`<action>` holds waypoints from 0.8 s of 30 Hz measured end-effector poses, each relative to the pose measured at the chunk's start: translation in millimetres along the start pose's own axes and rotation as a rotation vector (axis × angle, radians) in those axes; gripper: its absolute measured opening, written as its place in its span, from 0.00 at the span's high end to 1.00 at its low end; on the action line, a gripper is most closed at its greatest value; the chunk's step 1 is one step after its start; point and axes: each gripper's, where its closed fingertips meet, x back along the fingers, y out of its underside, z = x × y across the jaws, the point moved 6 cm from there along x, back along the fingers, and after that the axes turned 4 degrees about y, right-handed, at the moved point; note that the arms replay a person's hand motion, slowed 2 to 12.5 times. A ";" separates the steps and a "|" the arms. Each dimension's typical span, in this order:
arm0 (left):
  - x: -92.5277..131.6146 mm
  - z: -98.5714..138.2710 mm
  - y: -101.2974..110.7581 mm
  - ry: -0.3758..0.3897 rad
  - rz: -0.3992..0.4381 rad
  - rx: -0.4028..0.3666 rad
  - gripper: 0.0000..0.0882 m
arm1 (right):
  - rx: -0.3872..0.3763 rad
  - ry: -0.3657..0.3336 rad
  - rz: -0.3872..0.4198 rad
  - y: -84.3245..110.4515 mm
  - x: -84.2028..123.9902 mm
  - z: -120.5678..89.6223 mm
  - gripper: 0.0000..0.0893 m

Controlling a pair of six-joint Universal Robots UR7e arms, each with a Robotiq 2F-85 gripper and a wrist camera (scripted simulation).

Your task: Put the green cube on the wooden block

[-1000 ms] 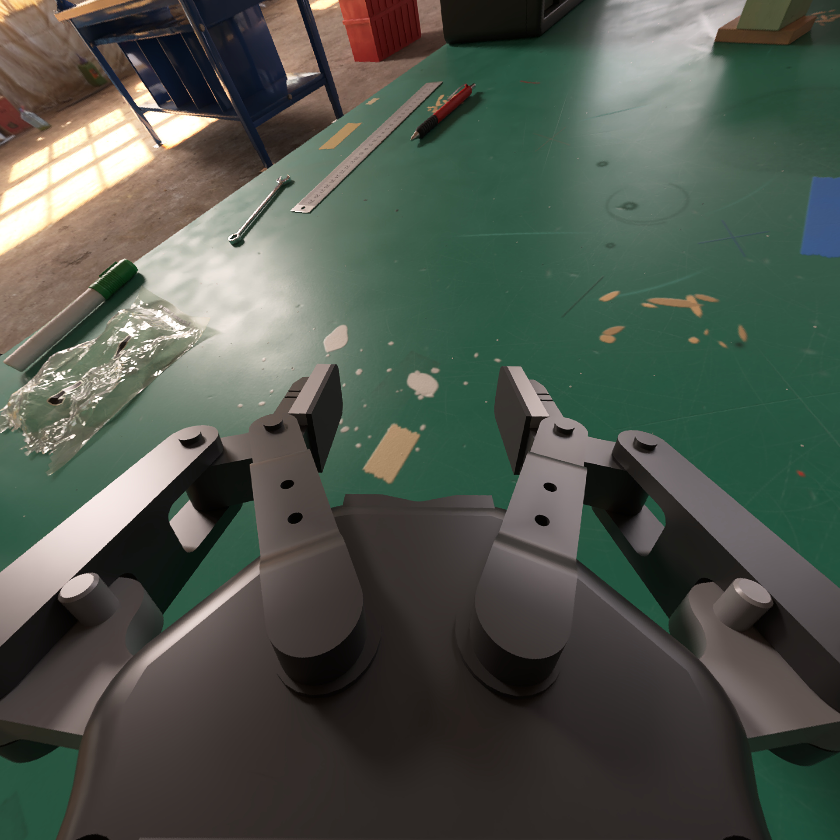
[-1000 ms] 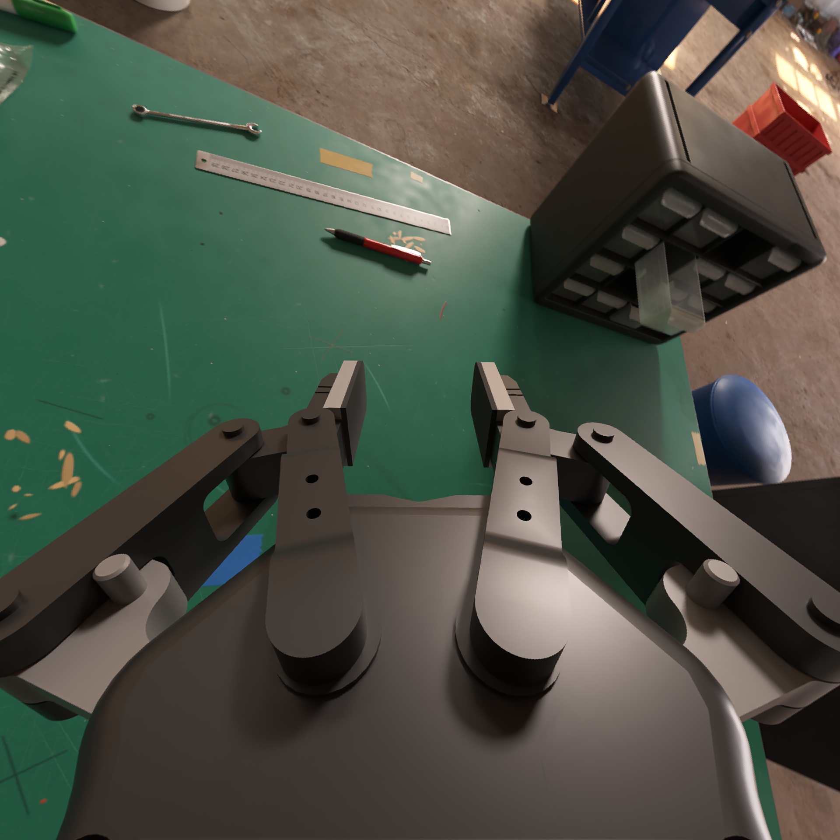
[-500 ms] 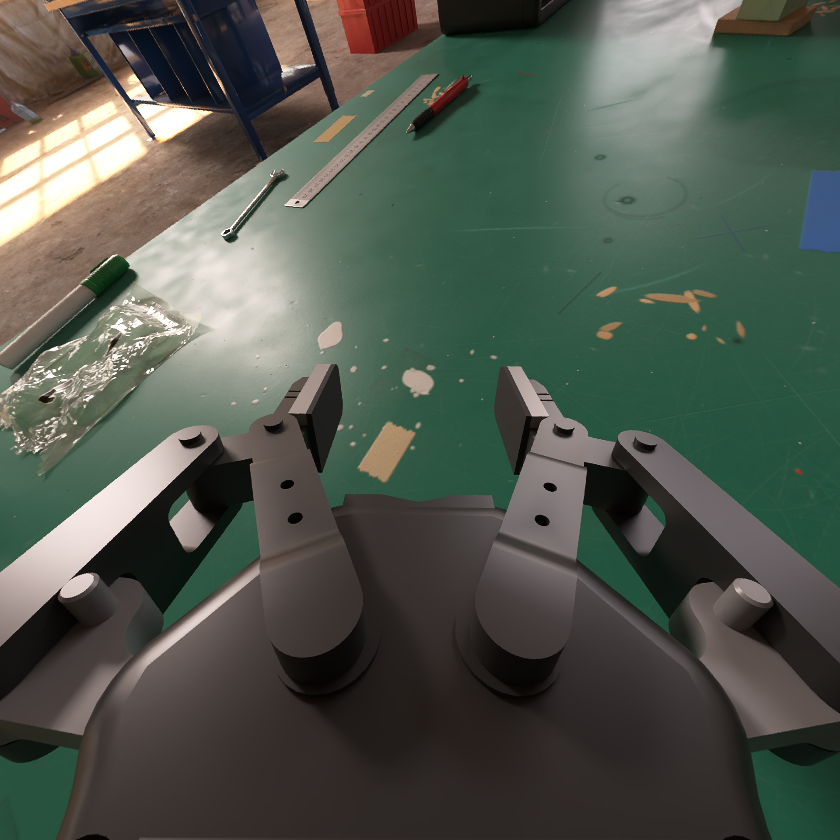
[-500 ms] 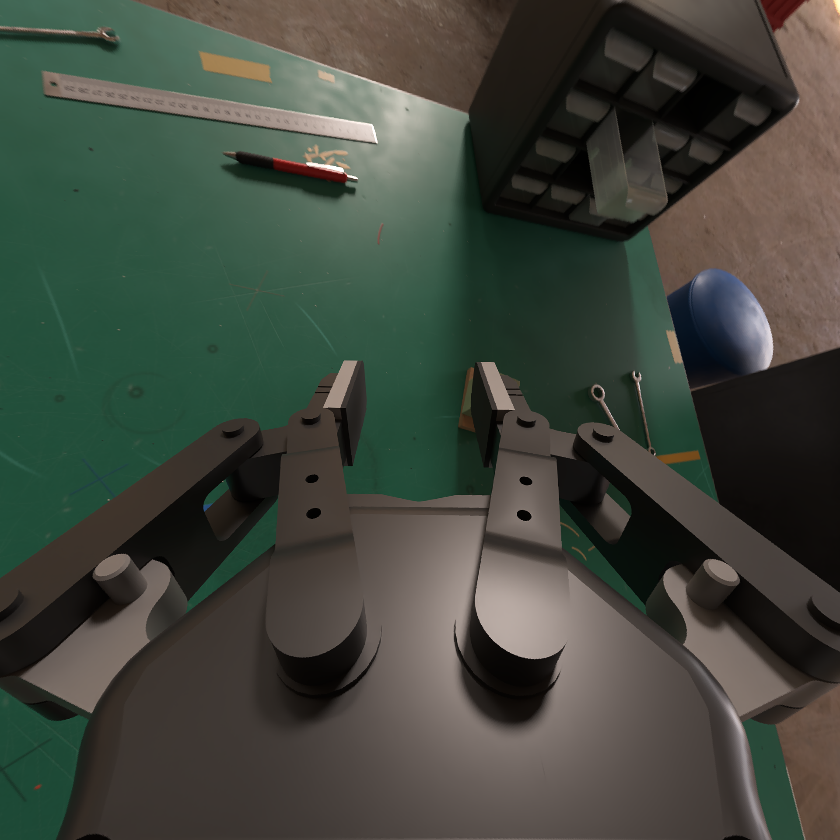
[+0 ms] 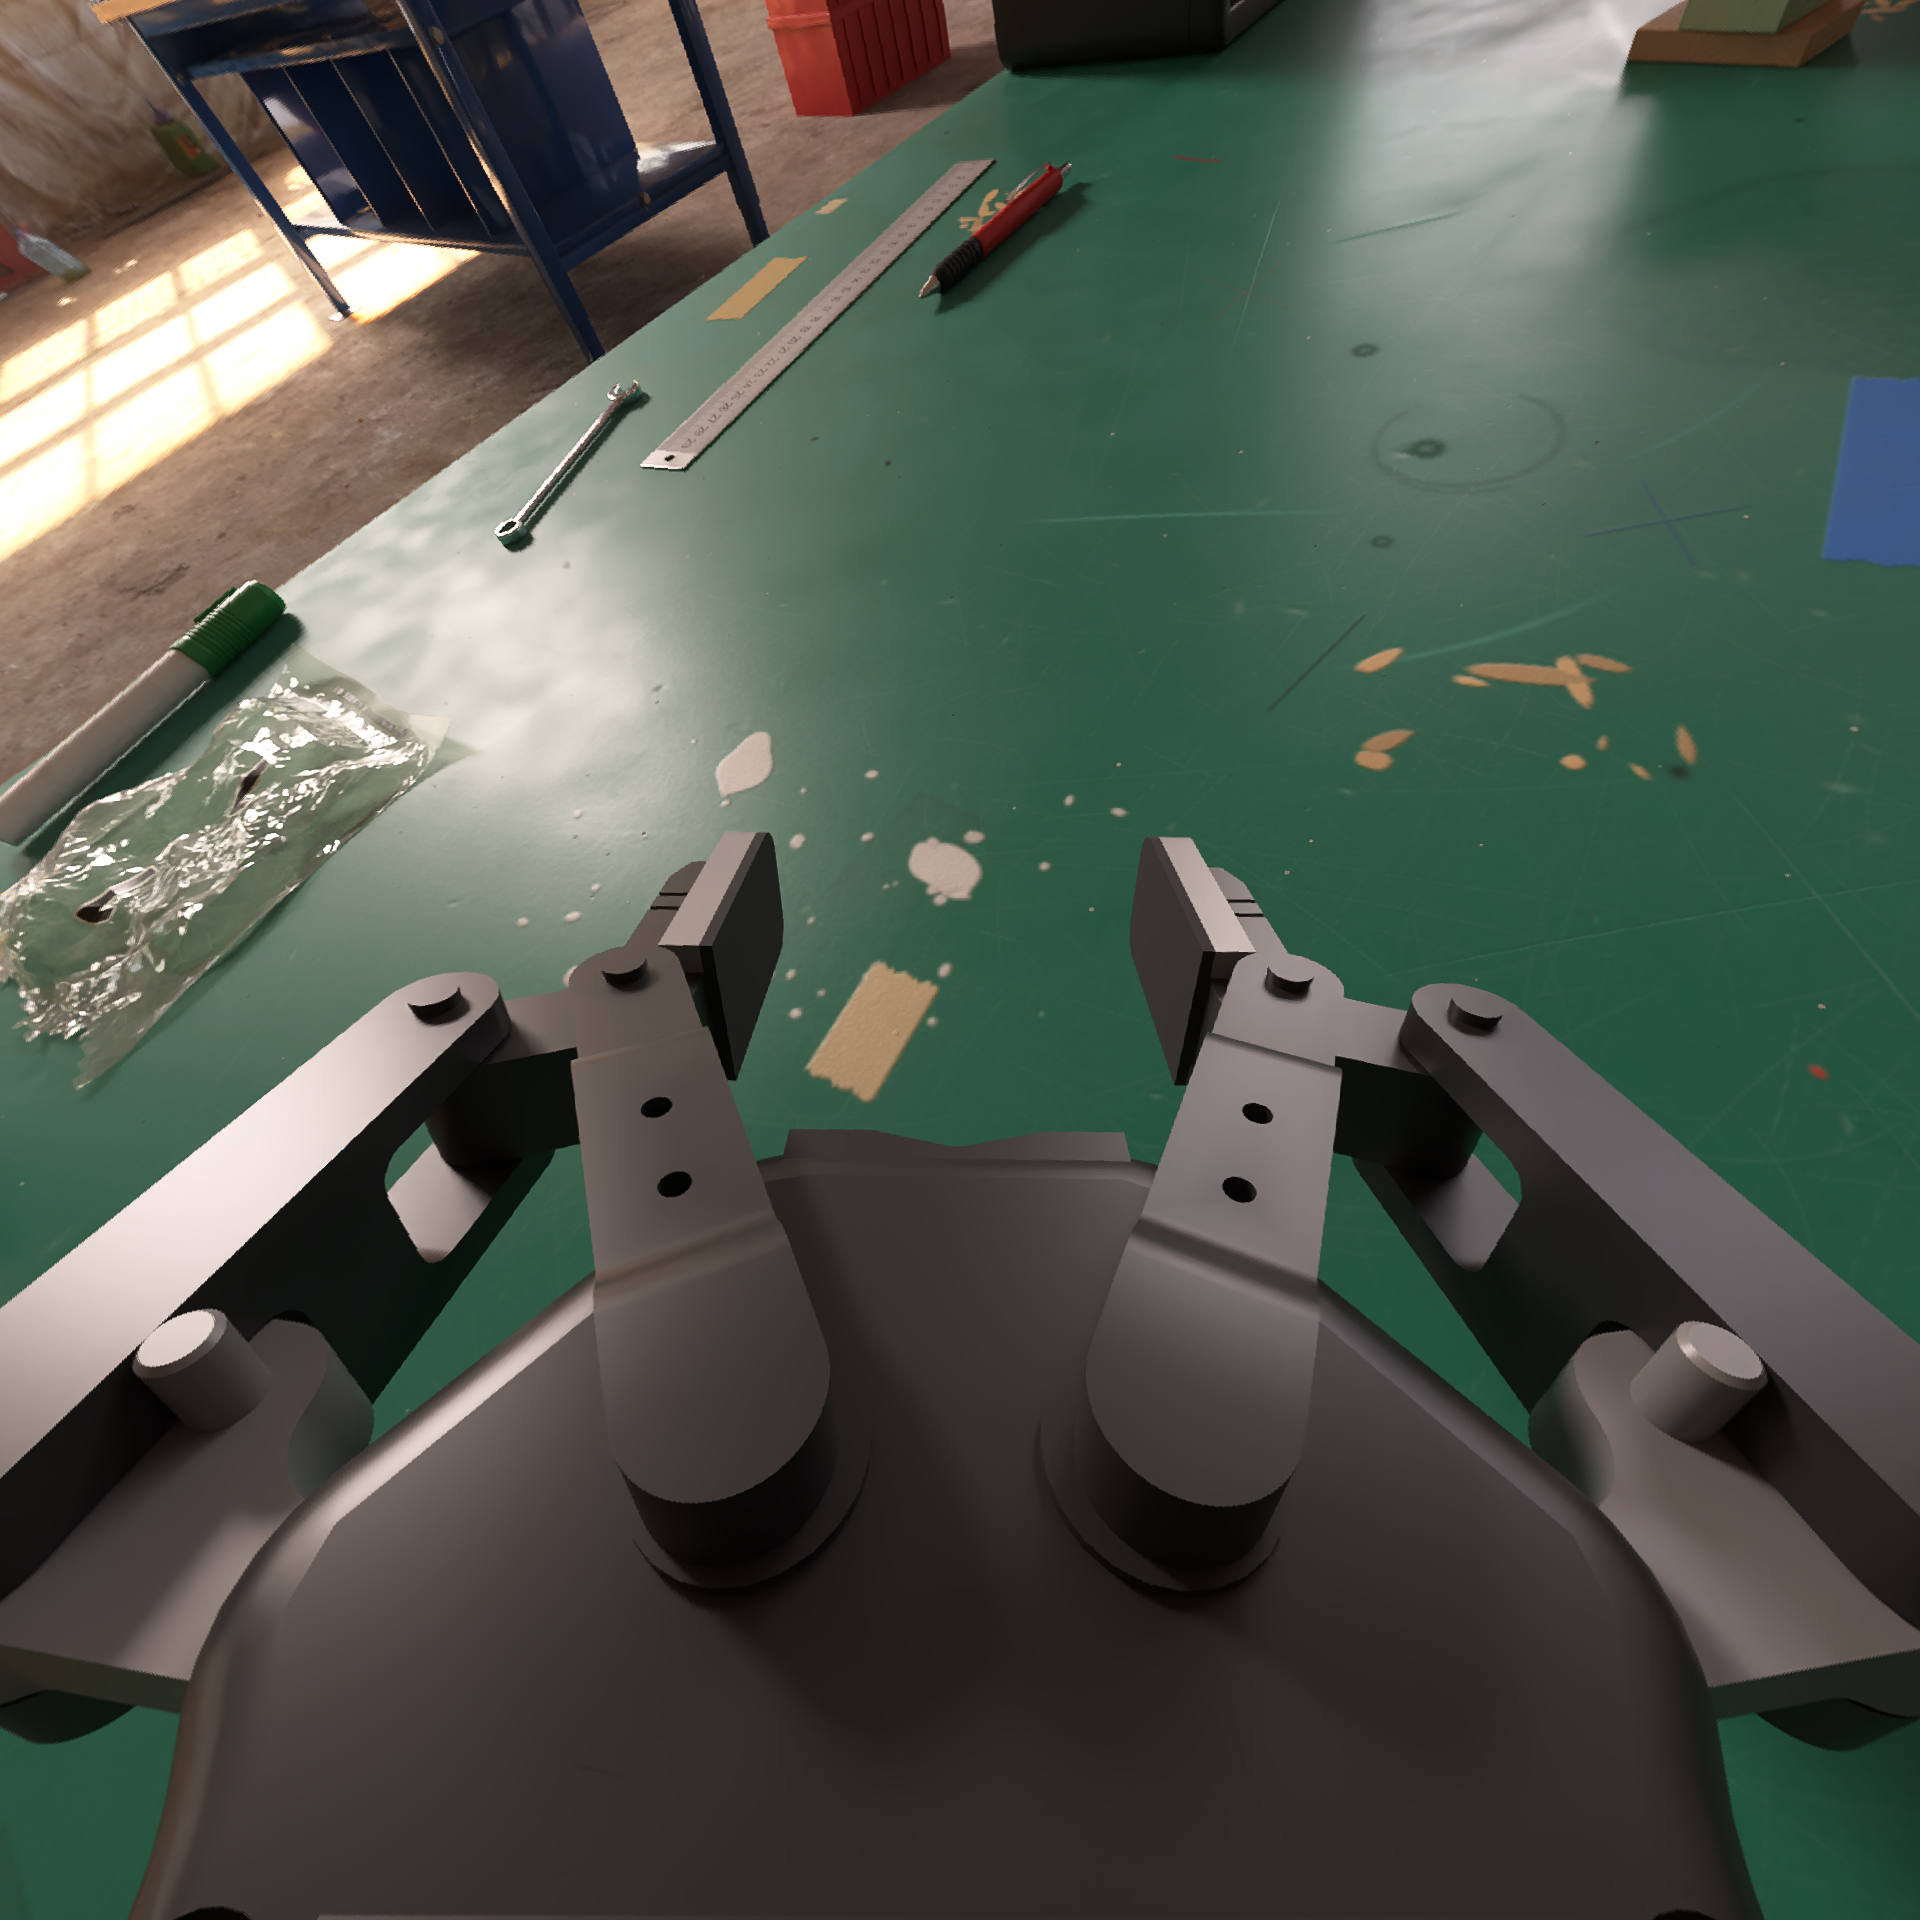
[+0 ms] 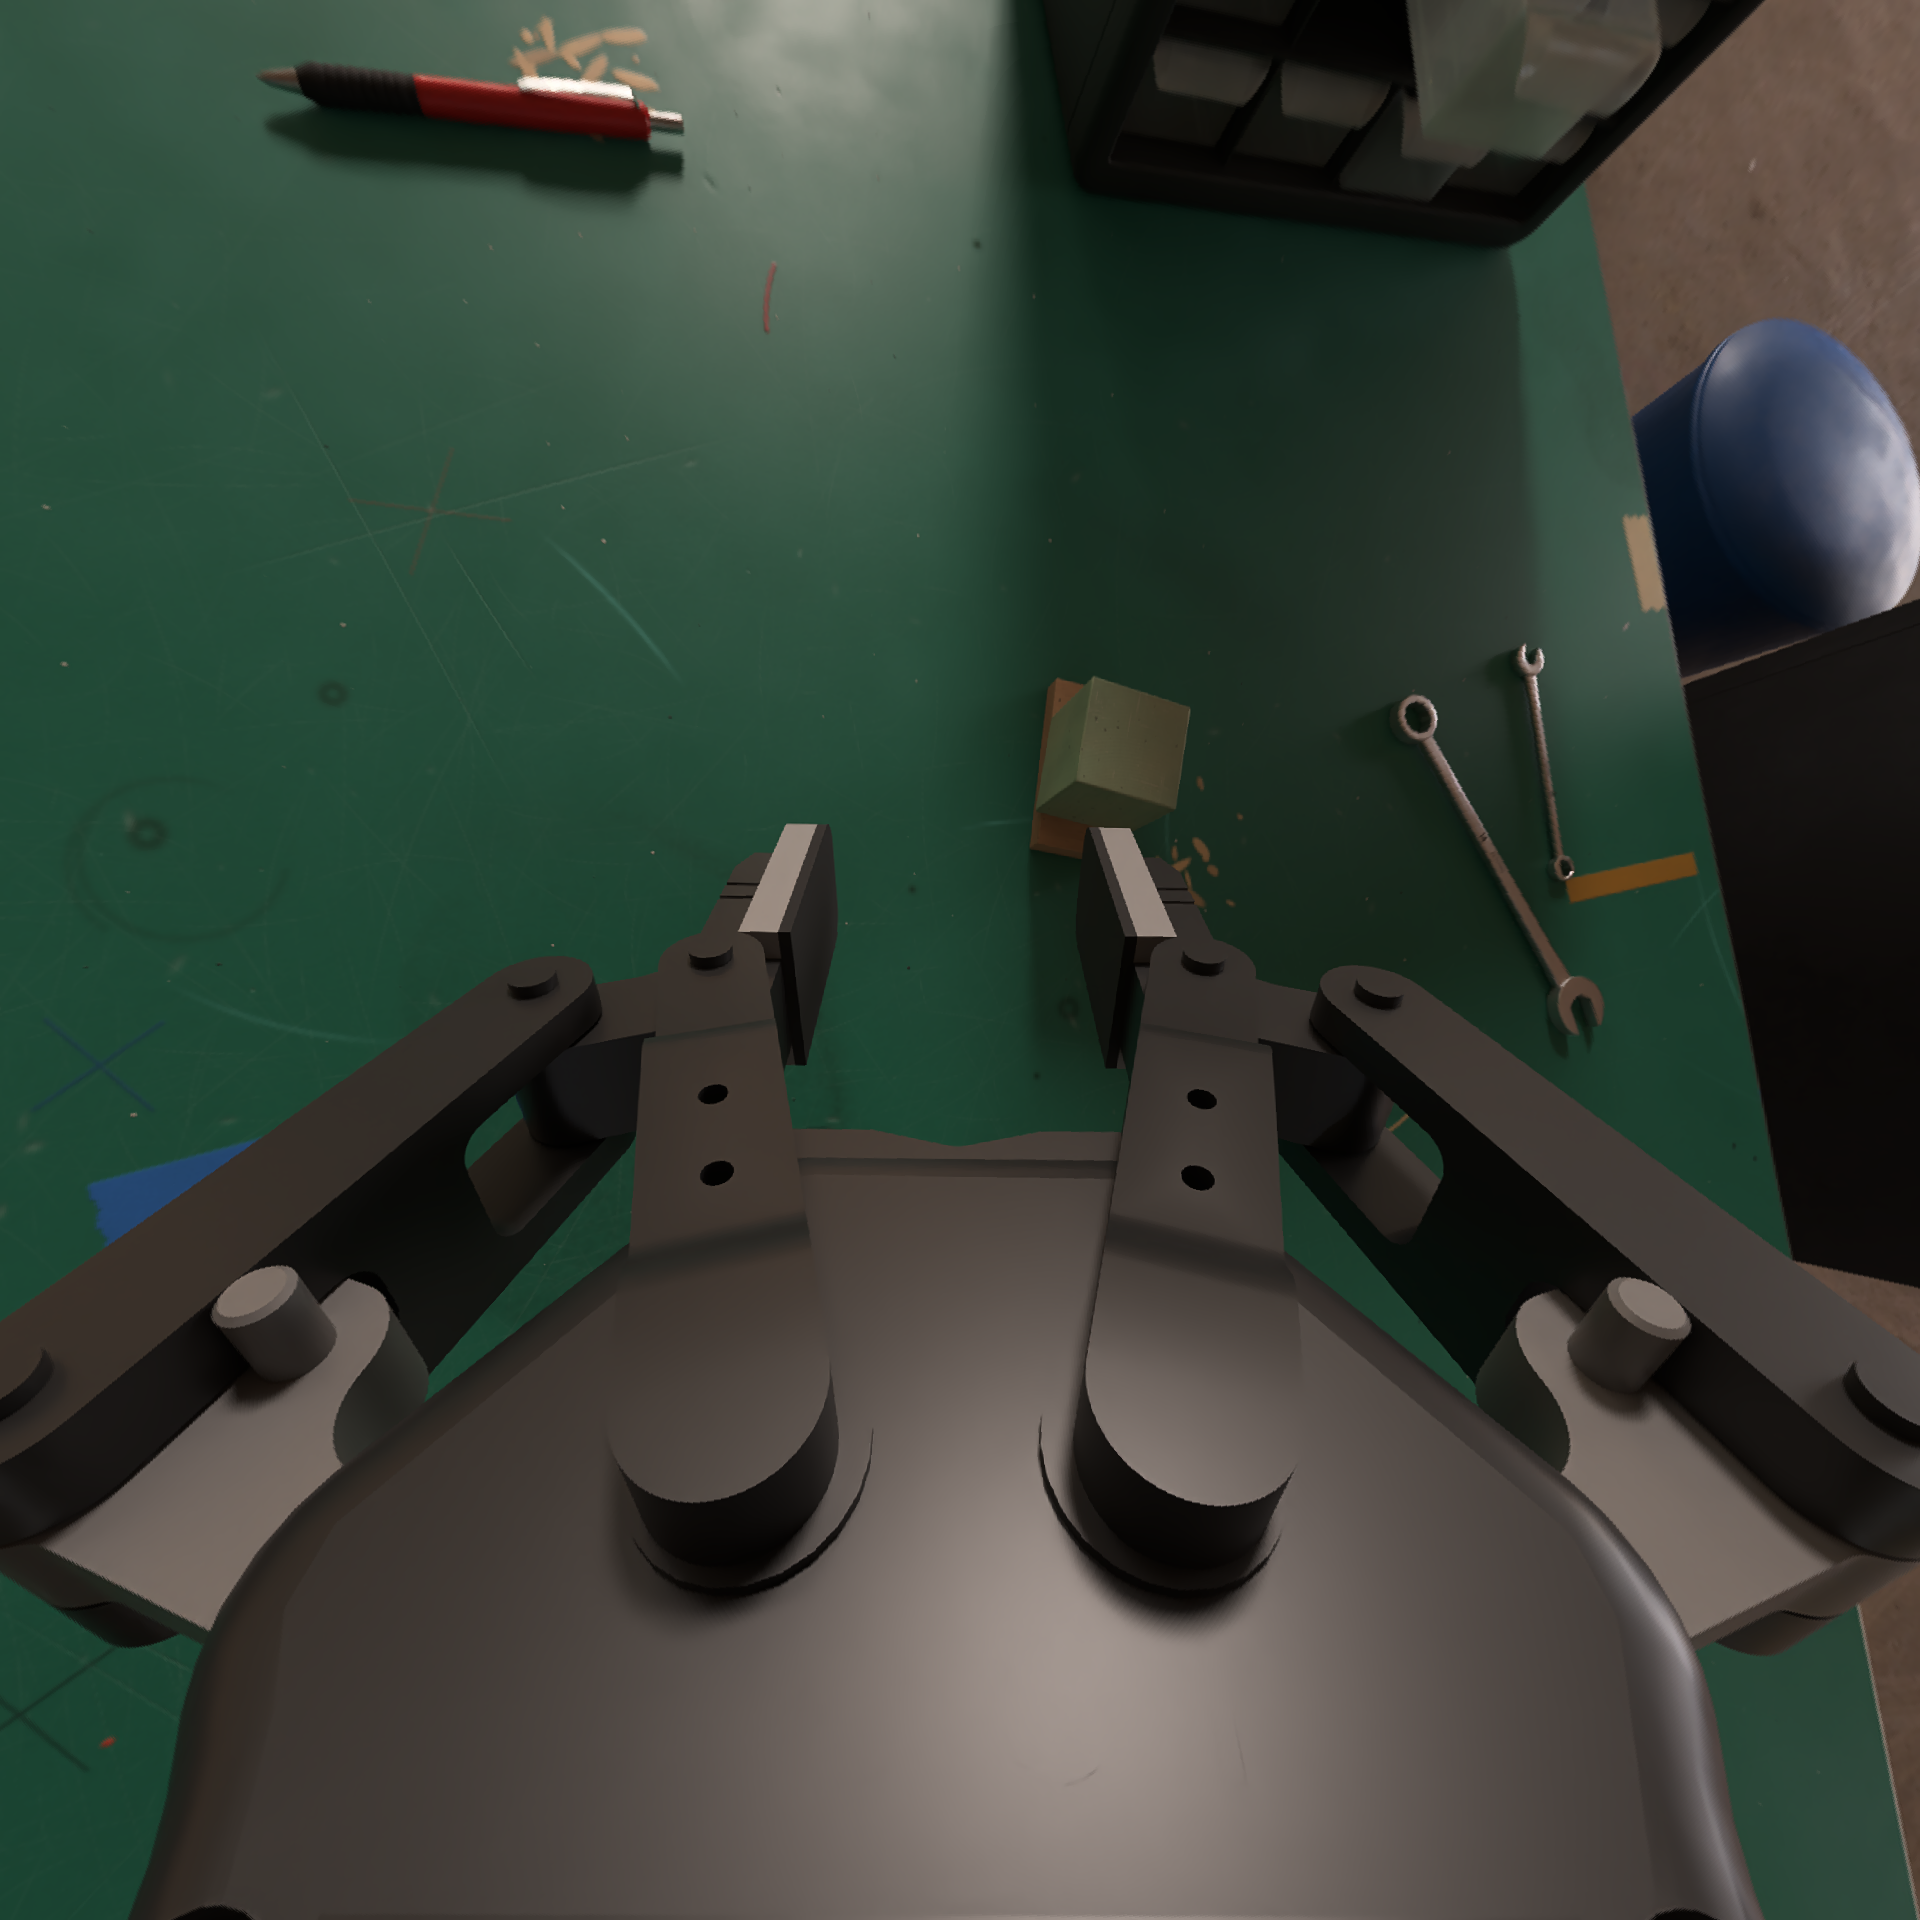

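With your right gripper [image 6: 954,940] spread and empty, grip the cube [image 6: 1117,756], seemingly light and rigid, by opposite flat sides near the table's [image 6: 623,468] right edge.

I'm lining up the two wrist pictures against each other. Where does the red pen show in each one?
Left wrist view: the red pen lies far up the table, above centre, just right of the steel ruler.
Right wrist view: the red pen lies near the top left corner; no ruler shows.
Shared landmark: tan flakes beside the pen.
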 end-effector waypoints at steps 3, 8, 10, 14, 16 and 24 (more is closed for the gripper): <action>-0.2 0.6 0.3 0.000 -0.002 -0.003 0.31 | -0.009 -0.010 -0.031 3.2 -9.5 3.3 0.53; -0.5 1.4 0.7 -0.001 -0.005 -0.008 0.32 | -0.025 -0.026 -0.083 8.3 -25.8 8.6 0.53; -0.5 1.6 0.8 -0.002 -0.006 -0.010 0.32 | -0.031 -0.032 -0.106 10.4 -32.6 10.4 0.53; -0.6 2.0 0.8 -0.003 -0.008 -0.014 0.32 | -0.042 -0.044 -0.153 14.9 -46.1 13.6 0.53; -0.7 2.1 0.8 -0.004 -0.008 -0.016 0.32 | -0.047 -0.049 -0.179 17.3 -52.6 15.1 0.53; -0.8 2.3 0.7 -0.007 -0.008 -0.020 0.32 | -0.062 -0.073 -0.276 26.6 -77.4 18.8 0.53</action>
